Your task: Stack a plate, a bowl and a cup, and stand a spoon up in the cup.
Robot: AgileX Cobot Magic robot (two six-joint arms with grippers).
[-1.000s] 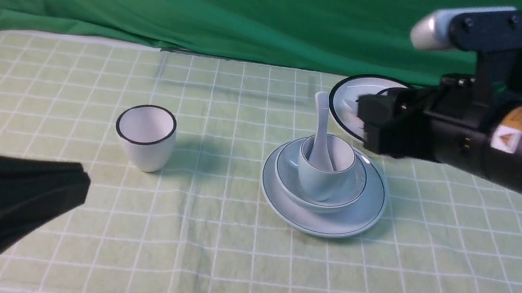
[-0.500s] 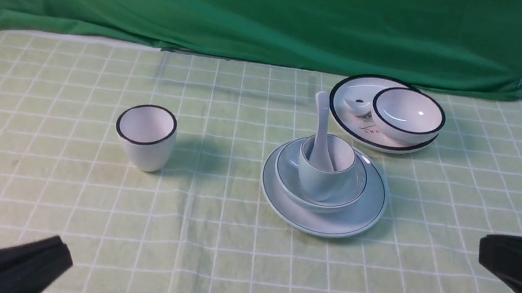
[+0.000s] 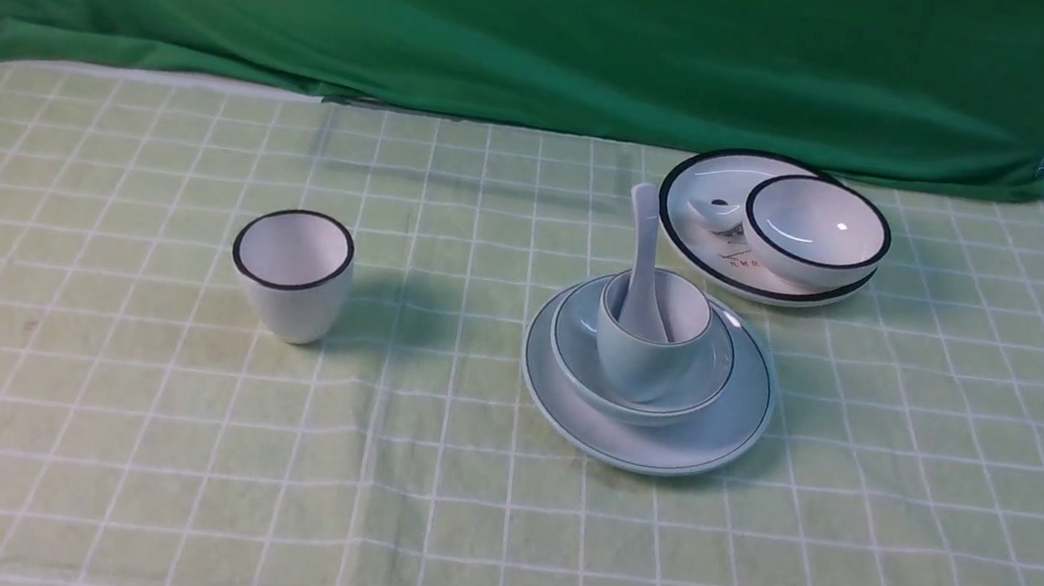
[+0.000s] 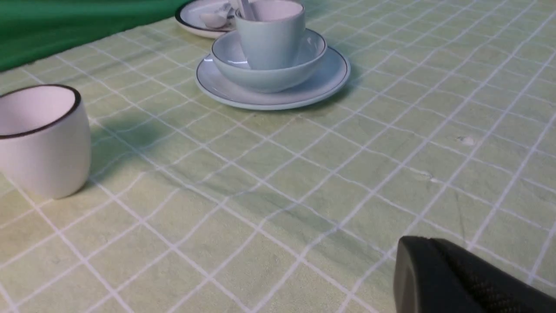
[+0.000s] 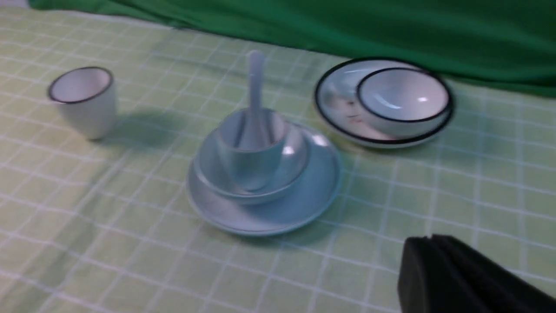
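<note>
- Right gripper [image 5: 428, 243]: jaws pressed together, holding nothing; only its dark tip shows in its own wrist view, low and near the lens.
- Left gripper [image 4: 423, 245]: likewise closed and empty, tip low over the cloth [image 3: 411, 521].
- Neither gripper appears in the front view (a dark sliver at the right edge cannot be identified), so both are well apart from the crockery.
- The stack lies ahead of the right gripper and off to its left; it lies ahead of the left gripper and off to its right.
- Stack order: plate [image 3: 731, 431] on the cloth, bowl [image 3: 719, 369] centred on it, cup [image 3: 644, 365] upright in the bowl.
- Spoon [image 3: 644, 249]: scoop down inside the cup, handle rising above the rim; its long axis is near vertical, leaning slightly away from the grippers and toward the robot's left.
- Nearer arm: judged the right, since the stack sits right of centre in the front view; the white cup [image 3: 290, 275] stands nearer the left gripper.
- A white plate [image 3: 692, 225] carrying a white bowl [image 3: 814, 233] lies just beyond the stack, apart from it.
- Judgement: the task looks complete; any further approach should come from above (a sideways reach risks tipping the spoon).
</note>
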